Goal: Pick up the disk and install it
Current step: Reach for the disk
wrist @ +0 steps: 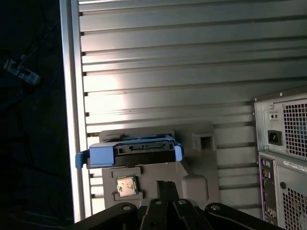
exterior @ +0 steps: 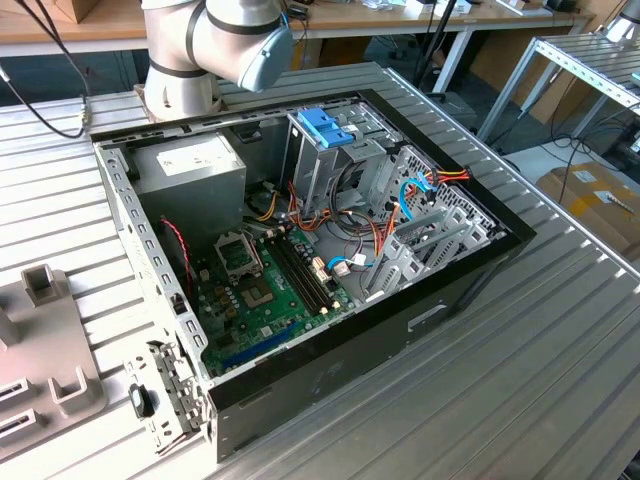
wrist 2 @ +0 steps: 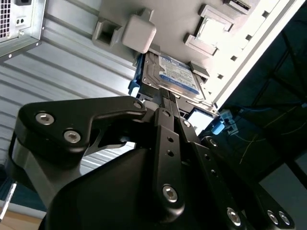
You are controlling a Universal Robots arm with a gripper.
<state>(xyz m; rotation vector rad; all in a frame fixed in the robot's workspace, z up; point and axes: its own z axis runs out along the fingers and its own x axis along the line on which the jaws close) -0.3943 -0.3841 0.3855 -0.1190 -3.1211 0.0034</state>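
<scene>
The disk (wrist 2: 175, 74) lay label-up in a grey fixture (wrist: 201, 163) close to the table's (wrist: 192, 72) edge, with blue rails (wrist: 100, 155) along its long sides. In both wrist views you had it straight ahead of the gripper (wrist: 167, 184), just past the tips. The fingers (wrist: 161, 194) were drawn together with only a thin line between them, and they grasped nothing. In the second wrist view the tips lined up with the disk's near edge. You could not tell from that view whether they touched it. In the first wrist view a small square chip (wrist: 126, 186) sat in a pocket of the fixture, to the left of the tips and below the disk.

Your gripper pointed down at the fixture. The case's (wrist: 283, 158) rear panel stood off to one side, well apart from the disk. In the exterior view your arm (exterior: 215, 40) stood on its base by the table's far edge, just behind the open case. A thick joint with a blue cap jutted toward the exterior view's right.
</scene>
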